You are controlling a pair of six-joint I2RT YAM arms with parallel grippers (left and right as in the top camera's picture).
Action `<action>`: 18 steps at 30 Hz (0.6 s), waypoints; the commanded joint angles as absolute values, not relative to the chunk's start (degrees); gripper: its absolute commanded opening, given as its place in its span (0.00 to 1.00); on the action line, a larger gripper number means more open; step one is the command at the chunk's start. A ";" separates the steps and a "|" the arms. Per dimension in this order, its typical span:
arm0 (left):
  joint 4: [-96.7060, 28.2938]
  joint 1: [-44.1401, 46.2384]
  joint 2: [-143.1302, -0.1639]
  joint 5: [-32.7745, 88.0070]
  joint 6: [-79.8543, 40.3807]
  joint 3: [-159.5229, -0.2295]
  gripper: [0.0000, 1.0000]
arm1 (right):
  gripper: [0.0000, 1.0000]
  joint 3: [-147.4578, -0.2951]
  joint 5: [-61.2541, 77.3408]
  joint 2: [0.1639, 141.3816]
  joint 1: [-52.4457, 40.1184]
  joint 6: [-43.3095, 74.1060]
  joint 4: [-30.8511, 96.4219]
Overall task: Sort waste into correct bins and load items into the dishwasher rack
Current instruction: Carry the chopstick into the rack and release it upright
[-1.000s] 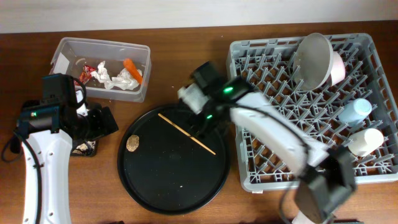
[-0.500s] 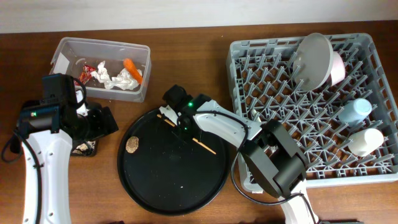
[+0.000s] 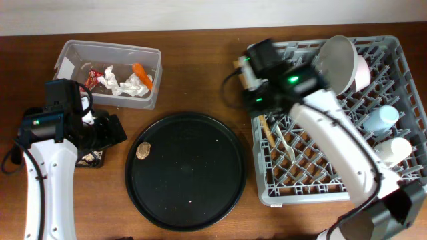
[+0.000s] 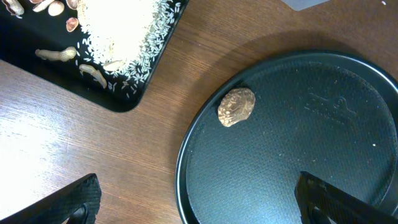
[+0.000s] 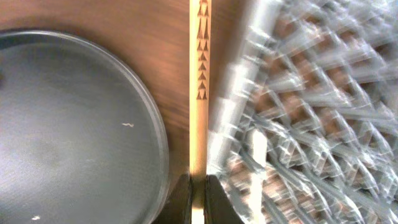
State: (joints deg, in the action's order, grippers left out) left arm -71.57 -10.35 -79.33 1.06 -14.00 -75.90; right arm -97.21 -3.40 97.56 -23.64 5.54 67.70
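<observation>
My right gripper (image 3: pixel 260 110) is shut on the thin wooden stick (image 3: pixel 265 127) and holds it over the left edge of the grey dishwasher rack (image 3: pixel 400 183). In the right wrist view the stick (image 5: pixel 200 93) runs straight up from the shut gripper (image 5: pixel 198 193). A white fork (image 3: pixel 287 143) lies in the rack, which also holds the white plate (image 3: pixel 337 63), pink bowl (image 3: pixel 363 73), pale blue cup (image 3: pixel 381 120) and white cup (image 3: pixel 392 152). The brown lump (image 4: pixel 236 107) sits on the round black tray (image 3: pixel 187 200). My left gripper (image 4: pixel 199 208) hangs open just left of it, holding nothing.
The clear tub (image 3: pixel 67 50) at the back left holds tissues, a red wrapper and a carrot piece. The shallow black tray (image 4: pixel 112 93) with rice and peanuts lies under my left arm. Bare wood separates the round tray from the rack.
My right gripper closed on the stick, lifted it off the round tray and carried it right to the rack's left edge. The left arm has not moved.
</observation>
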 commanded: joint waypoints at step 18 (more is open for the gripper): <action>-71.61 -10.22 -78.78 1.21 -14.55 -75.77 0.99 | 0.34 -84.03 -2.52 95.85 -7.64 7.35 63.92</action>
State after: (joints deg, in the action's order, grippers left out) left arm -71.61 -10.35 -79.33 1.06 -14.00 -75.90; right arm -77.21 0.60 97.89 -9.26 7.42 61.98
